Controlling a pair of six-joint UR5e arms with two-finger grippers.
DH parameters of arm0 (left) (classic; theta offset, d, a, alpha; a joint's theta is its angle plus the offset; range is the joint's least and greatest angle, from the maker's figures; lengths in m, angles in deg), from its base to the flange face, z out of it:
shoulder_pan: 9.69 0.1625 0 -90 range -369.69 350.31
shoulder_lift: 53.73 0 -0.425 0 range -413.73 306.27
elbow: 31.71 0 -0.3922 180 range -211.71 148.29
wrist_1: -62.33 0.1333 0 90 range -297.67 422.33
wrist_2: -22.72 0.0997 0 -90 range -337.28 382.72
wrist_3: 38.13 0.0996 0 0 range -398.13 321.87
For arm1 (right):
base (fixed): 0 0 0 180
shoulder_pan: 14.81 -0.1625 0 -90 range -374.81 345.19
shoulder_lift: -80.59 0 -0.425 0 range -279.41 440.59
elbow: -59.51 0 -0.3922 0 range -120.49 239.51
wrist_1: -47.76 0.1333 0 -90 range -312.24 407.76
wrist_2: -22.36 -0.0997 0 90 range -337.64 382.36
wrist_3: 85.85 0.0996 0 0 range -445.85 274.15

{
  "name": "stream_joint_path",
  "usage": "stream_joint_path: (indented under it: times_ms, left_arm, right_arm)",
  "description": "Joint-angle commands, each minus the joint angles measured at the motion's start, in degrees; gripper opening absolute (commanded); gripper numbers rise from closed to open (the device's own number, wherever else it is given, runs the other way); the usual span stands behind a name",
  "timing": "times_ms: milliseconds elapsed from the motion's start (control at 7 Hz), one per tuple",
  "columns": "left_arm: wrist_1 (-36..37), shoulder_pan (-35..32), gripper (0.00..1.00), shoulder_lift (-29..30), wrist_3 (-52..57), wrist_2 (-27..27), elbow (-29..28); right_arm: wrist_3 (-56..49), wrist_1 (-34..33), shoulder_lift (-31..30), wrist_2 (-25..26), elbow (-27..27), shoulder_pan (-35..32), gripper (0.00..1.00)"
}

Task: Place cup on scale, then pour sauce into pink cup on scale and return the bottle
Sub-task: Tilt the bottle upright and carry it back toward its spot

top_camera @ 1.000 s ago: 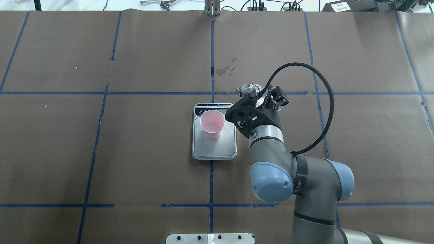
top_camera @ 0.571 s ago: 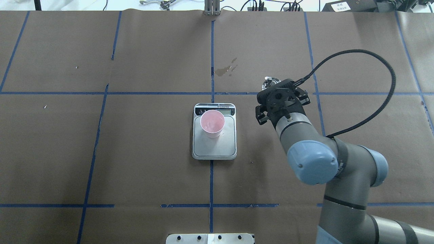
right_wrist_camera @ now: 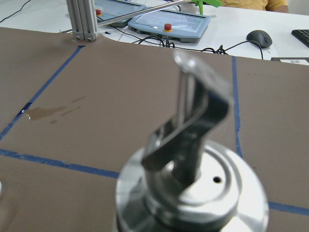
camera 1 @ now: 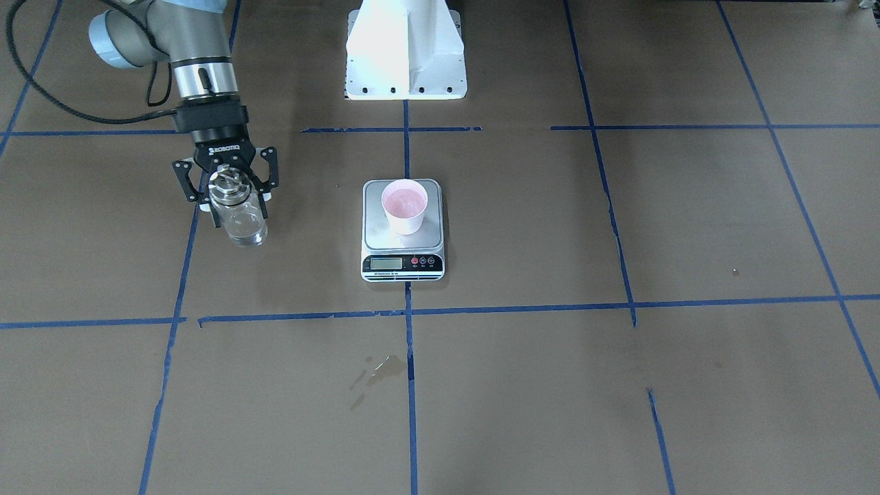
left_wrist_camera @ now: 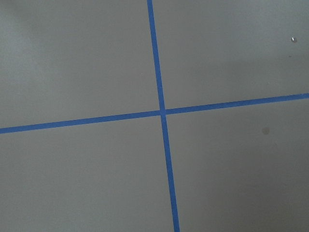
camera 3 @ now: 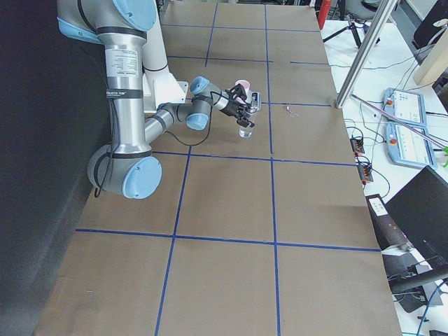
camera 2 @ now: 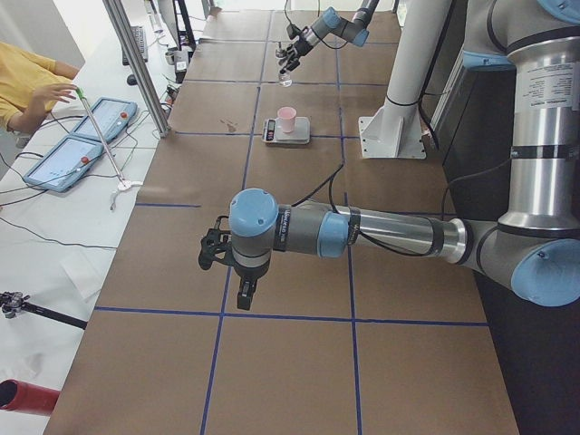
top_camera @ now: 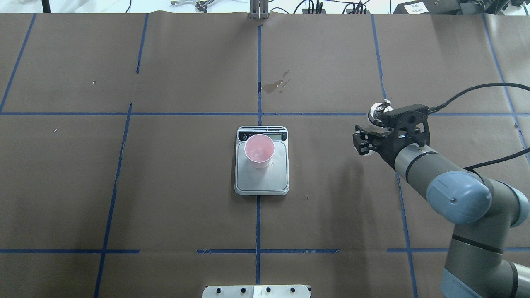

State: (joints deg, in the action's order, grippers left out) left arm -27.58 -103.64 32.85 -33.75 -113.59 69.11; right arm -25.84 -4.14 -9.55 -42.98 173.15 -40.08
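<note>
The pink cup (camera 1: 405, 205) (top_camera: 259, 150) stands upright on the scale (camera 1: 402, 265) (top_camera: 261, 182), toward its display end. Off to the robot's right of the scale, my right gripper (camera 1: 238, 210) (top_camera: 370, 132) is shut on the clear glass bottle (camera 1: 244, 227), which it holds upright. Clear sauce shows through the glass. The silver spout cap (right_wrist_camera: 193, 193) (top_camera: 377, 111) fills the right wrist view. I cannot tell whether the bottle's base touches the table. My left gripper (camera 2: 217, 258) hangs high over the paper far to the left; open or shut, I cannot tell.
A dried stain (top_camera: 277, 85) (camera 1: 378, 371) marks the brown paper beyond the scale. The white robot base (camera 1: 405, 48) stands behind the scale. An aluminium post (camera 2: 136, 63) and a side desk with tablets (camera 2: 54, 163), where a person's arm (camera 2: 27, 86) rests, lie past the far edge.
My right arm has swung to the right, away from the scale, carrying the bottle with it. The cup and scale have not moved.
</note>
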Motion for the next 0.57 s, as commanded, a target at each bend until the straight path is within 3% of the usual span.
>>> stream_joint_path:
  times_ms: [0,429]
  left_arm:
    - [0.0,0.0,1.0,0.0,0.0,0.0,0.0]
    - [0.0,0.0,1.0,0.0,0.0,0.0,0.0]
  right_arm:
    - [5.7,4.1,-4.3,-0.1,-1.0,0.0,0.0]
    - [10.3,4.7,-4.2,5.4,-3.8,1.3,0.0]
